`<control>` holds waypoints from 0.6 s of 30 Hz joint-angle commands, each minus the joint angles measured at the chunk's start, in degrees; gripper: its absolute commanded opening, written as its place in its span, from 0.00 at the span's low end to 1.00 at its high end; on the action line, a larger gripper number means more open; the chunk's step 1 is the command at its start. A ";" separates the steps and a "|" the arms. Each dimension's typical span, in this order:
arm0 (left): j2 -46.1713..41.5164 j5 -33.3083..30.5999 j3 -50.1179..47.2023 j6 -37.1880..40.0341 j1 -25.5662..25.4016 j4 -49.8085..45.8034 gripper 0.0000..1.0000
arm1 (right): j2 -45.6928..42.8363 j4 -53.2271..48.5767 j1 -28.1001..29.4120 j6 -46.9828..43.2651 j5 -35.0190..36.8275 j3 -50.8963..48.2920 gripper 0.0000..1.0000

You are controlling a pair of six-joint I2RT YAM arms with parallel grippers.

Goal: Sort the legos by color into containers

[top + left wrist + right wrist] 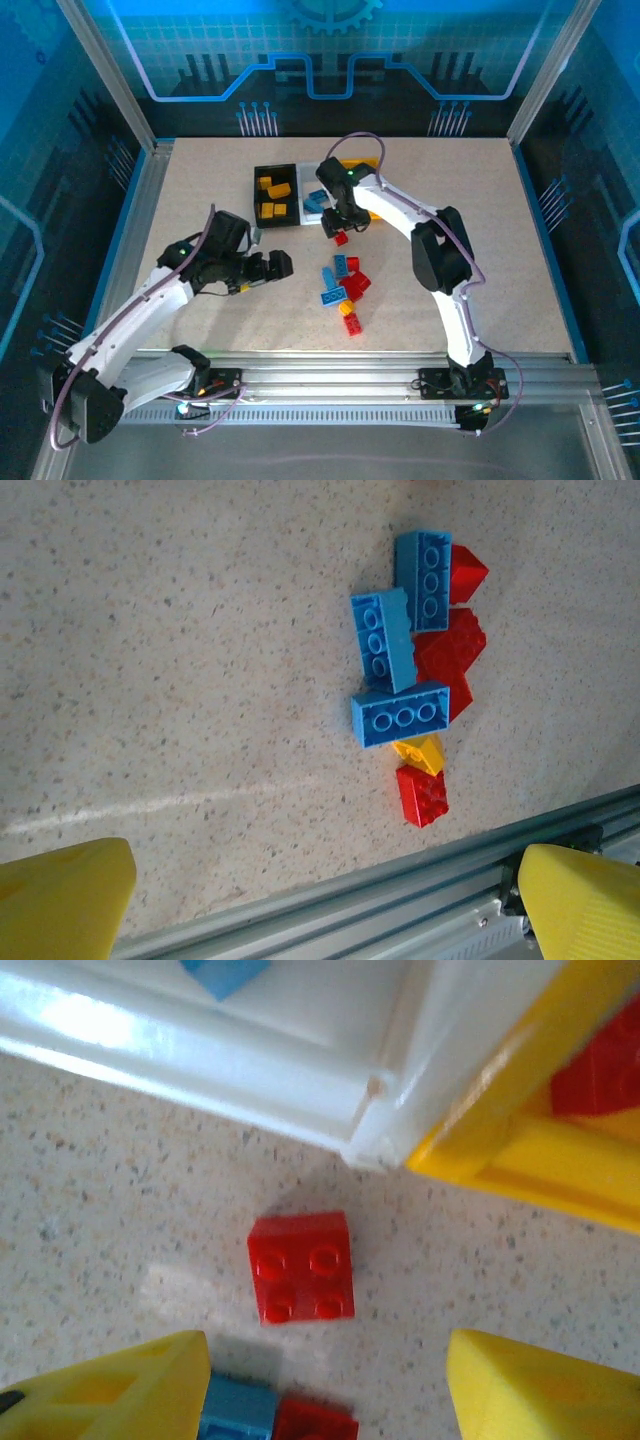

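Observation:
The containers stand in a row at the back: a black bin (262, 176) holding yellow bricks, a white bin (306, 192) (300, 1050) holding blue ones, and an orange-yellow bin (366, 163) (540, 1155) with a red brick (600, 1070) inside. My right gripper (340, 226) (325, 1350) hangs open just in front of the white and yellow bins, over a lone red 2x2 lego (341, 239) (300, 1267) lying on the table. A pile of blue, red and yellow legos (346, 285) (415, 670) lies mid-table. My left gripper (284, 265) (328, 868) is wide open and empty, left of the pile.
The metal rail (400, 905) along the table's near edge runs close to the pile. A blue brick (235, 1410) and a red brick (315, 1423) lie by my right gripper's left finger. The right arm's forearm (400, 210) crosses over the yellow bin.

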 commanded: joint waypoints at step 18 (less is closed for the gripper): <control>-3.43 -0.37 -2.07 -2.35 0.02 -4.76 0.99 | 7.56 0.01 1.69 -0.80 2.79 1.67 0.57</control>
